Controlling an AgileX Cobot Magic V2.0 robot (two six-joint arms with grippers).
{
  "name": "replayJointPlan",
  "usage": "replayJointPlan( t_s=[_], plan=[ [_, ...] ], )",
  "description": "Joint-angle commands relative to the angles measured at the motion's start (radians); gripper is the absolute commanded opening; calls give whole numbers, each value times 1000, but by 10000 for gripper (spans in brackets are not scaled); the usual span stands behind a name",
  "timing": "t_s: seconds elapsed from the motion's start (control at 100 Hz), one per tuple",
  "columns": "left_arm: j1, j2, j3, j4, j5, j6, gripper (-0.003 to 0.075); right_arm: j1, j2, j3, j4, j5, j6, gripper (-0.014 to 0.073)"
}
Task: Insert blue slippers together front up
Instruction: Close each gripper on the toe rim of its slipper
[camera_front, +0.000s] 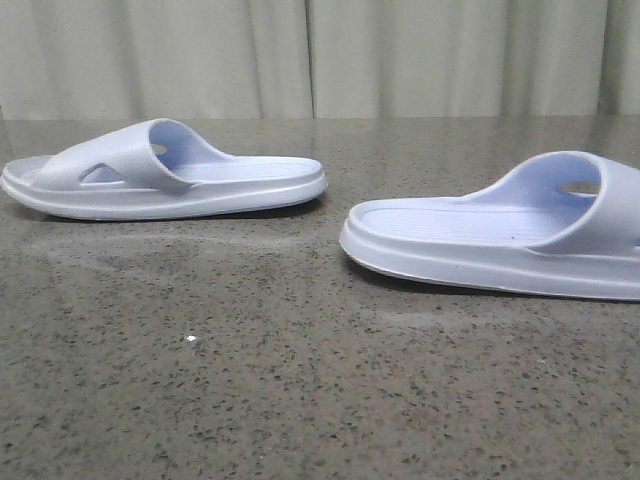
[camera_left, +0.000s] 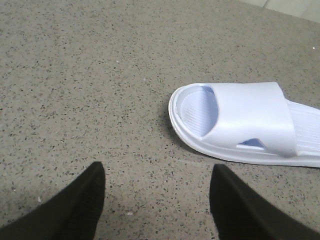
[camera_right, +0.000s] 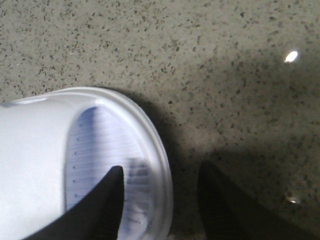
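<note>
Two pale lavender-blue slippers lie soles down on the speckled stone table, apart from each other. The left slipper (camera_front: 160, 175) lies at the back left, the right slipper (camera_front: 500, 240) nearer at the right, cut off by the frame edge. Neither gripper shows in the front view. My left gripper (camera_left: 157, 167) is open and empty over bare table, with the left slipper (camera_left: 240, 122) ahead of it and off to one side. My right gripper (camera_right: 161, 169) is open and straddles the rounded end rim of the right slipper (camera_right: 45, 150). One finger (camera_right: 100, 205) is over the footbed, the other is outside the rim.
The grey speckled table (camera_front: 300, 380) stretches in front of both slippers. A pale curtain (camera_front: 320, 55) hangs behind the table's far edge. Bright light spots (camera_right: 291, 56) reflect on the table in the right wrist view.
</note>
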Motion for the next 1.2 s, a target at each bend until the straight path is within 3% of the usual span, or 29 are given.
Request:
replayJointPlan(
  t_s=[0.0,0.16,0.33,0.5,0.75,0.94,1.1,1.19],
  plan=[
    [2,0,-37,-20,-67,1,405,-48,26,-37,144,37,-135,288],
    [2,0,-37,-22,-67,1,405,-96,104,-56,258,151,-243,244],
    [2,12,-37,-46,-70,1,405,-96,124,-65,265,179,-251,-109],
    [2,115,-53,-109,-66,31,405,-96,122,-65,270,169,-251,-107],
    [7,352,-155,-549,-14,404,405,-96,122,-65,272,157,-251,-107],
    [91,519,-222,-736,27,565,405,-96,122,-65,272,149,-251,-107],
    [178,648,-273,-973,196,800,405,-96,122,-65,278,133,-251,-107],
    [187,715,-300,-998,230,856,405,-96,122,-65,278,127,-251,-107]
  ],
)
